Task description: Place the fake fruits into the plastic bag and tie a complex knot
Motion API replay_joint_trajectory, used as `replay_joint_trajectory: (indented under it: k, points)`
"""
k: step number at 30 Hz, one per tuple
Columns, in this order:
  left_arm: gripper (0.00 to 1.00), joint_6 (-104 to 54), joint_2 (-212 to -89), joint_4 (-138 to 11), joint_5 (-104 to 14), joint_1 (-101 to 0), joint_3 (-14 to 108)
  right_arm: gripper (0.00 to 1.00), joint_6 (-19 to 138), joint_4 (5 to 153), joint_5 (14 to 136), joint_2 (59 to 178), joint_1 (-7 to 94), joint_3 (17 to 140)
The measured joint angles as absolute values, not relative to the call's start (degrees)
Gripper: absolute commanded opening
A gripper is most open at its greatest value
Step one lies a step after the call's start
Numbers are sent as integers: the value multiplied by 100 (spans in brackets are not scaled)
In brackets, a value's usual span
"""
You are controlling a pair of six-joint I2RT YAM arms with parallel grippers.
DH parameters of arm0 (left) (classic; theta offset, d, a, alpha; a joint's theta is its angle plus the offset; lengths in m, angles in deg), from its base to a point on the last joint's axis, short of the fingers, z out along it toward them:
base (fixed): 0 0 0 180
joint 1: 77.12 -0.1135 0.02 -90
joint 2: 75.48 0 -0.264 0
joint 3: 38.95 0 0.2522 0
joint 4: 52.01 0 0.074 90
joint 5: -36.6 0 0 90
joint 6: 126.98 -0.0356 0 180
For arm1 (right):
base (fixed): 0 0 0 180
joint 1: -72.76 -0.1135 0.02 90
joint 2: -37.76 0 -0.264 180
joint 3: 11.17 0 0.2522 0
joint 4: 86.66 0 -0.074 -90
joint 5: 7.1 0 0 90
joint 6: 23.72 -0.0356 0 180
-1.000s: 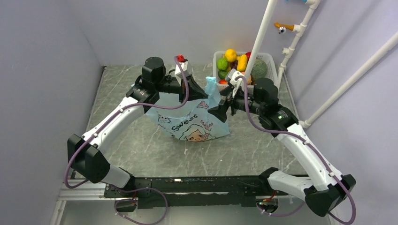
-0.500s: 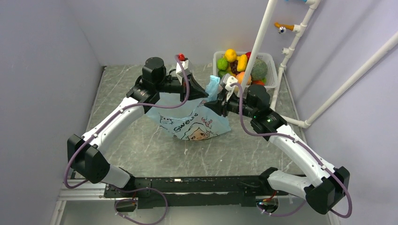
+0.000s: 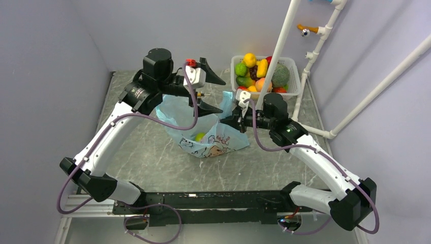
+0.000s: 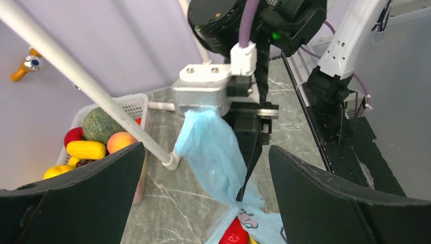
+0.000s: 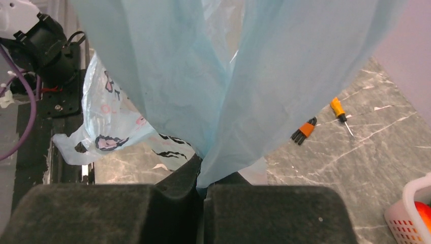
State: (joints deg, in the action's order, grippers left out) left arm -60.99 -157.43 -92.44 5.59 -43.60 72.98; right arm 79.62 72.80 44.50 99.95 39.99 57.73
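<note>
Pinches a bunched flap of the plastic bag (image 3: 213, 143) in the right gripper (image 5: 201, 189), jaws closed tight on the blue film. Holds the left gripper (image 3: 214, 95) spread wide above the bag's mouth, gripping nothing. Sits the bag on the marble table (image 3: 147, 152), with a yellowish-green fruit (image 3: 199, 136) and a red fruit (image 4: 235, 234) inside. Keeps most fake fruits (image 3: 258, 71) heaped in the white mesh basket (image 3: 295, 76) at far right.

1 plastic bag (image 3: 231, 142), mid-scene. 1 white basket (image 3: 292, 76), far right, w/ at least 8 fake fruits (image 3: 249, 59) piled in; exact no. hard to tell. 2 more visible inside bag: 1 yellow-green one (image 3: 199, 136), 1 red one (image 4: 235, 231). 1 screwdriver (image 5: 338, 113), plus 1 small orange-black item (image 5: 304, 129) beside it.
</note>
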Motion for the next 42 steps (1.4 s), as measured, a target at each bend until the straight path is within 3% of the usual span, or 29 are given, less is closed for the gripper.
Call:
replay_joint_trajectory:
  k: [2,4,6,7,8,9,10,11,14,17,22,26,29,30,31,32,35,36,42]
  points:
    - [90,-6128,-15750,-9306,515,-4240,7361,0,8032,7201,4346,10043,3999,5803]
    - [70,-6056,-15811,-9290,454,-4141,7361,0,8098,7118,4282,10087,3999,5847]
    - [39,-5905,-15944,-9266,423,-4091,7372,0,8161,7004,4232,10105,3999,5893]
    - [17,-5828,-16014,-9269,419,-4089,7387,2,8194,6945,4221,10105,3999,5910]
    - [3,-5765,-16099,-9275,423,-4089,7418,14,8231,6897,4212,10102,3999,5924]
    - [0,-5693,-16191,-9275,423,-4089,7442,30,8255,6862,4214,10100,3999,5932]
    - [0,-5623,-16257,-9269,421,-4095,7449,57,8270,6823,4228,10094,3999,5934]
    - [0,-5524,-16298,-9262,427,-4113,7446,75,8248,6788,4249,10085,3999,5934]
    - [0,-5133,-16305,-8987,478,-4194,7368,87,8067,6781,4348,10052,4005,5934]
    - [0,-4689,-16254,-8569,561,-4296,7247,88,7761,7002,4391,10039,4003,5934]
    - [0,-4204,-16254,-8158,650,-4397,7239,79,7261,7782,4507,10188,3981,5956]
    - [0,-3898,-16252,-7905,674,-4421,7167,41,7092,8259,4628,10478,3970,5902]
    - [0,-3575,-16252,-7710,668,-4493,7081,2,7046,8490,4645,10557,3970,5692]
    - [0,-3468,-16252,-7655,659,-4543,7044,0,7055,8567,4645,10559,3973,5602]
    - [4,-3369,-16252,-7603,622,-4616,6992,0,7057,8648,4645,10557,3992,5515]
    - [18,-3313,-16252,-7599,600,-4666,6959,0,7062,8727,4645,10555,4008,5445]
    - [83,-3398,-16252,-7695,521,-4865,6876,0,7073,8845,4645,10537,4078,5301]
    - [97,-3627,-16241,-7824,528,-4952,6880,0,7073,8807,4645,10537,4115,5277]
    - [99,-6082,-16097,-9568,257,-5166,6900,0,7075,8595,4632,10480,4202,5270]
